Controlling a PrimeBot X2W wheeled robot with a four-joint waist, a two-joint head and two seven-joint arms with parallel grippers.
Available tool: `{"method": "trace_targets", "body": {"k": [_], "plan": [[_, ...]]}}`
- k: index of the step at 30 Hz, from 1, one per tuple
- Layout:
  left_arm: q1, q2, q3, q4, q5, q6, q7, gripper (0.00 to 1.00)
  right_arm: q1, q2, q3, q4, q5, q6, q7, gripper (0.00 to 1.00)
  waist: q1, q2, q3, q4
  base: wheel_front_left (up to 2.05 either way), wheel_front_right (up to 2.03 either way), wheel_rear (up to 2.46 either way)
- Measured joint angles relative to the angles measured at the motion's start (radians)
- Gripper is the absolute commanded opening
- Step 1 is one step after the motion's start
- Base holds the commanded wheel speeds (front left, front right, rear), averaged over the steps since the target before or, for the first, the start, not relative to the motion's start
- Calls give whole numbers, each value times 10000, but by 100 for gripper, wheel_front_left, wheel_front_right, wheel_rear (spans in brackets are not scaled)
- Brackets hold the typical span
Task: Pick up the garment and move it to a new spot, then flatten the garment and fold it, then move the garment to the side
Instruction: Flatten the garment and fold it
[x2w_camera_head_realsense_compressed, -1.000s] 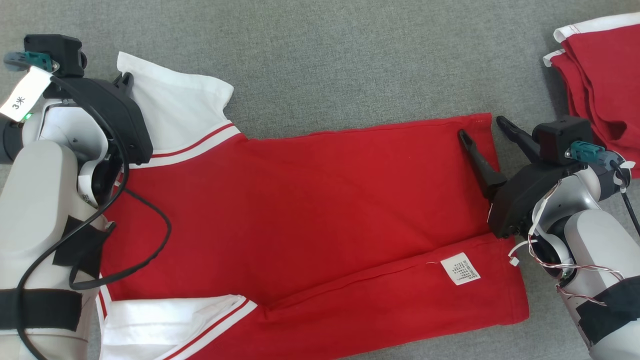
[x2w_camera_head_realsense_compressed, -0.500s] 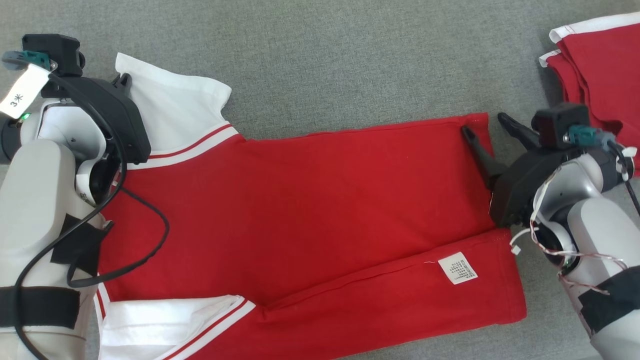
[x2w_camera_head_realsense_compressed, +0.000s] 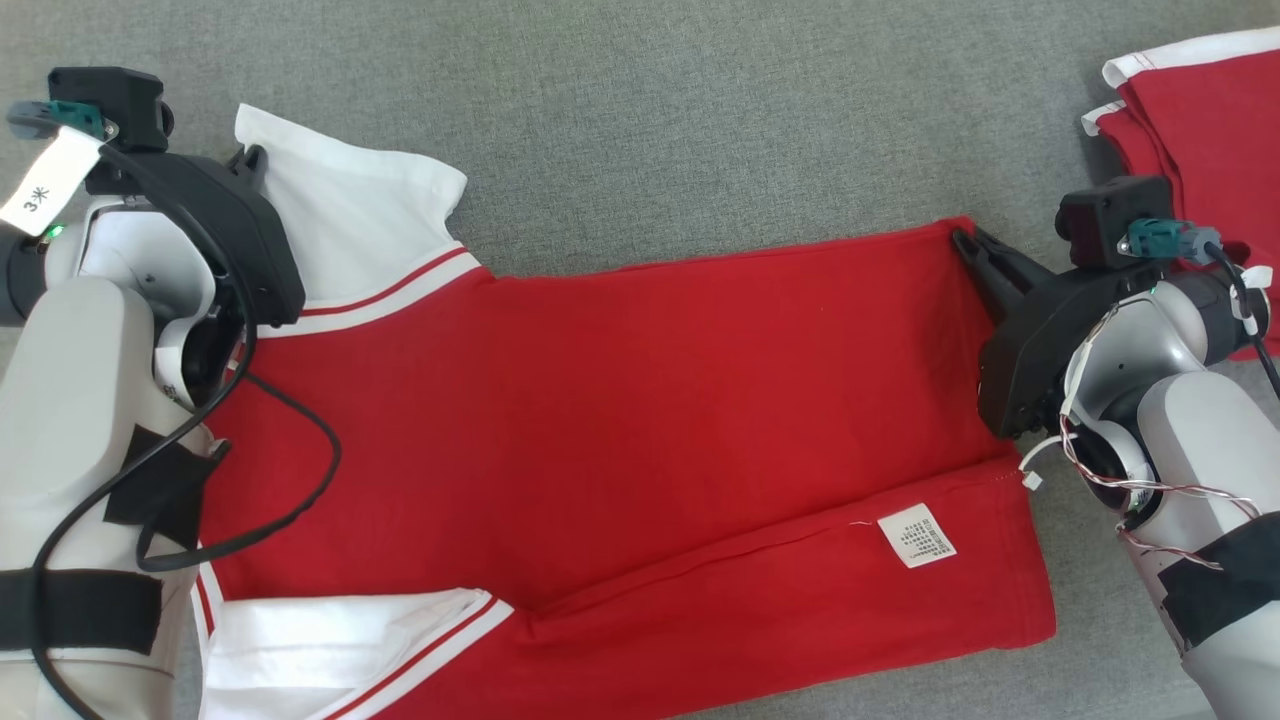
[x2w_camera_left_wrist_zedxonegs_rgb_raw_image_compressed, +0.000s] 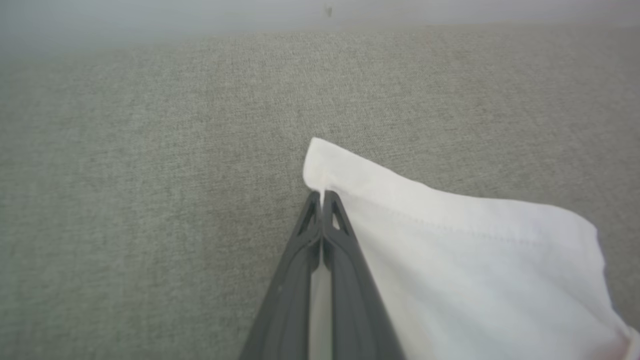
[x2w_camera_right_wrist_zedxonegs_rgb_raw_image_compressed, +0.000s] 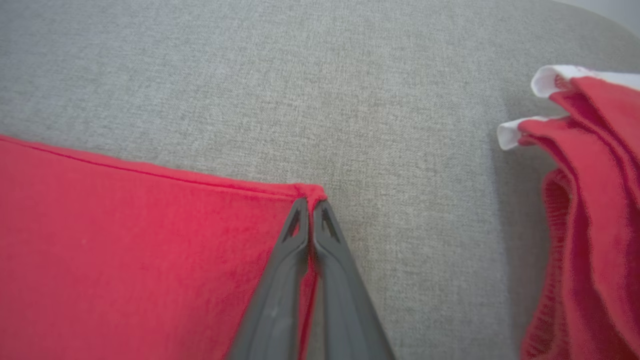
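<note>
1. The right end effector (x2w_camera_right_wrist_zedxonegs_rgb_raw_image_compressed: 311, 202) is closed, pinching the far hem corner of the garment (x2w_camera_head_realsense_compressed: 650, 380).
2. The left end effector (x2w_camera_left_wrist_zedxonegs_rgb_raw_image_compressed: 321, 196) is clamped on the white sleeve (x2w_camera_left_wrist_zedxonegs_rgb_raw_image_compressed: 450, 250) at its edge.
3. The garment lies spread across the middle of the grey fabric surface (x2w_camera_head_realsense_compressed: 700, 120). A red pile (x2w_camera_head_realsense_compressed: 1200, 150) sits at its right edge.

A: Surface finish of the red-and-white cloth garment (x2w_camera_head_realsense_compressed: 640, 420)?
B: Soft matt knit, smooth. The grey woven-fabric work surface (x2w_camera_head_realsense_compressed: 650, 120) is coarser. The dark plastic gripper fingers (x2w_camera_right_wrist_zedxonegs_rgb_raw_image_compressed: 280, 300) are matt.
</note>
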Motion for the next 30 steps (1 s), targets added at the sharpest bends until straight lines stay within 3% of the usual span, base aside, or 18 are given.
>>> {"method": "trace_targets", "body": {"k": [13, 24, 30], "plan": [[-406, 15, 150, -251, -6, 282, -1045, 0, -500, -42, -234, -44, -81, -272, -374, 0, -2, 0, -97, 26, 0, 0, 0], [-339, -556, 186, 104, -19, 531, -2364, 0, -229, -291, -483, 25, -282, -389, -1290, 0, -1, 0, -481, 347, 0, 0, 0], [605, -932, 178, 40, -98, 614, -3145, 0, 466, -410, -575, -67, -278, -389, -1611, 0, -2, 0, -809, 563, 0, 0, 0]]}}
